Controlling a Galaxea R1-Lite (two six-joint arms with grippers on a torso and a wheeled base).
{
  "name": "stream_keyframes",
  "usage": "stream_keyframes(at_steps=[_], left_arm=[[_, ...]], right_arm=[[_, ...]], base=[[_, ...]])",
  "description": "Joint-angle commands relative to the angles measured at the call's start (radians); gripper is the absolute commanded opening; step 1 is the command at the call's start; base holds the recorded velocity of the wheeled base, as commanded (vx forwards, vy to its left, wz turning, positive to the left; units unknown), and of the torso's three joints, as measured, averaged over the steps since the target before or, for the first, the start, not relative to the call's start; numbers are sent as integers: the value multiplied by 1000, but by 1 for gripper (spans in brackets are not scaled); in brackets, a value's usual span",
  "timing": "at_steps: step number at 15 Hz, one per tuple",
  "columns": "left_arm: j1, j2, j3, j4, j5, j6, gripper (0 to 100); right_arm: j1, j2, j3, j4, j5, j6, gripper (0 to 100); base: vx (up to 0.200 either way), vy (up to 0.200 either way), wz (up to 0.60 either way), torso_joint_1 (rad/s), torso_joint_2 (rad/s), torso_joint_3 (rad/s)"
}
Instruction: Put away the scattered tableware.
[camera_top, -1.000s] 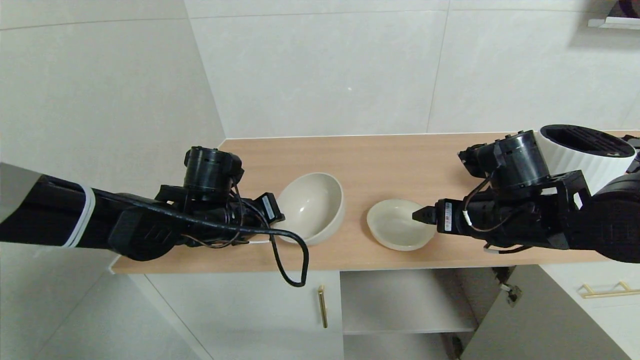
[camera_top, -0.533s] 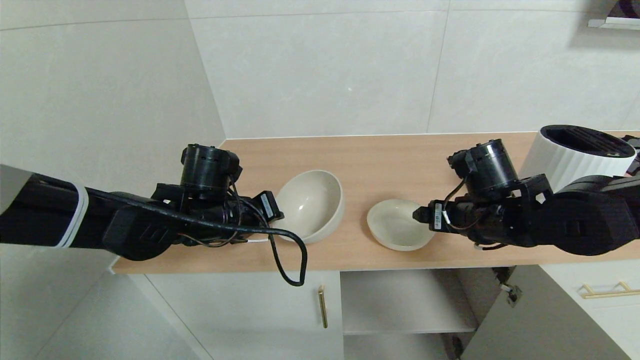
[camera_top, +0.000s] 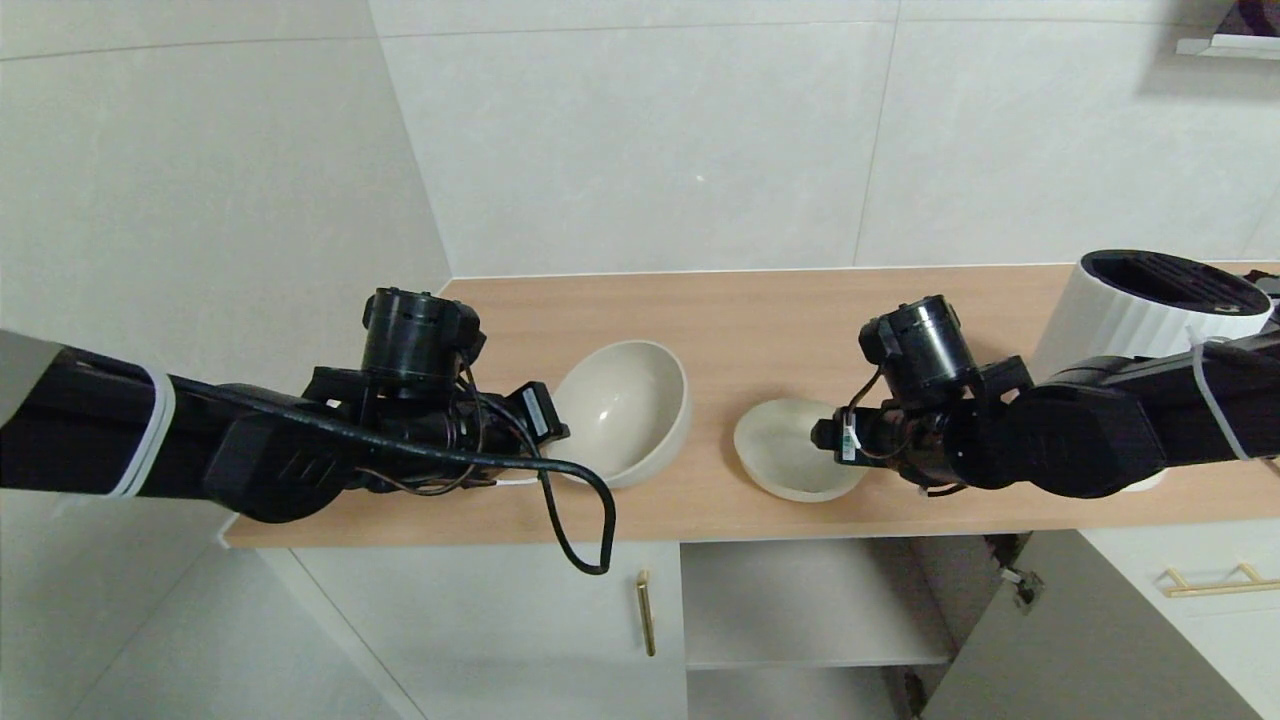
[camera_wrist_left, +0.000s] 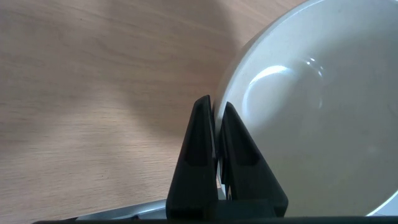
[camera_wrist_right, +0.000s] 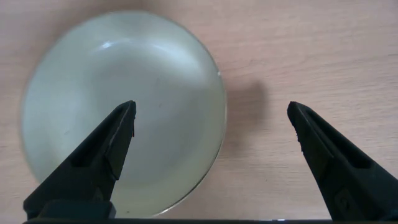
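Observation:
A large cream bowl (camera_top: 625, 410) rests tilted on the wooden counter (camera_top: 760, 320), with its left rim raised. My left gripper (camera_top: 555, 432) is shut on that rim; the left wrist view shows the two fingers (camera_wrist_left: 202, 134) pinching the bowl's (camera_wrist_left: 311, 112) edge. To the right lies a small shallow cream bowl (camera_top: 785, 450). My right gripper (camera_top: 825, 435) hovers open at its right rim. In the right wrist view one finger (camera_wrist_right: 118, 140) hangs over the small bowl (camera_wrist_right: 124, 93) and the other over bare counter.
A white ribbed cylinder (camera_top: 1150, 300) stands at the counter's right end, behind my right arm. Tiled walls close off the back and left. Below the counter's front edge is an open cabinet with a shelf (camera_top: 800, 600) and its door (camera_top: 1060, 640) swung out.
My right arm has swung left and lower, bringing its gripper a little farther over the small bowl's rim. My left arm has kept still with the large bowl.

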Motion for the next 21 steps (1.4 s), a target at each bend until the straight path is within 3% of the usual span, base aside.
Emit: stream_keyframes(at_steps=[1, 10, 11, 21], left_arm=[[0, -2, 1, 0, 0, -1, 0], [0, -2, 2, 1, 0, -1, 0], [0, -2, 2, 1, 0, -1, 0], [0, -5, 2, 3, -1, -1, 0]], right_arm=[[-1, 14, -2, -1, -2, 0, 100], [-3, 38, 1, 16, -2, -2, 100], [-3, 43, 1, 16, -2, -2, 0], [-1, 26, 2, 18, 0, 1, 0]], base=[[0, 0, 0, 0, 0, 0], [0, 0, 0, 0, 0, 0], [0, 0, 0, 0, 0, 0], [0, 0, 0, 0, 0, 0]])
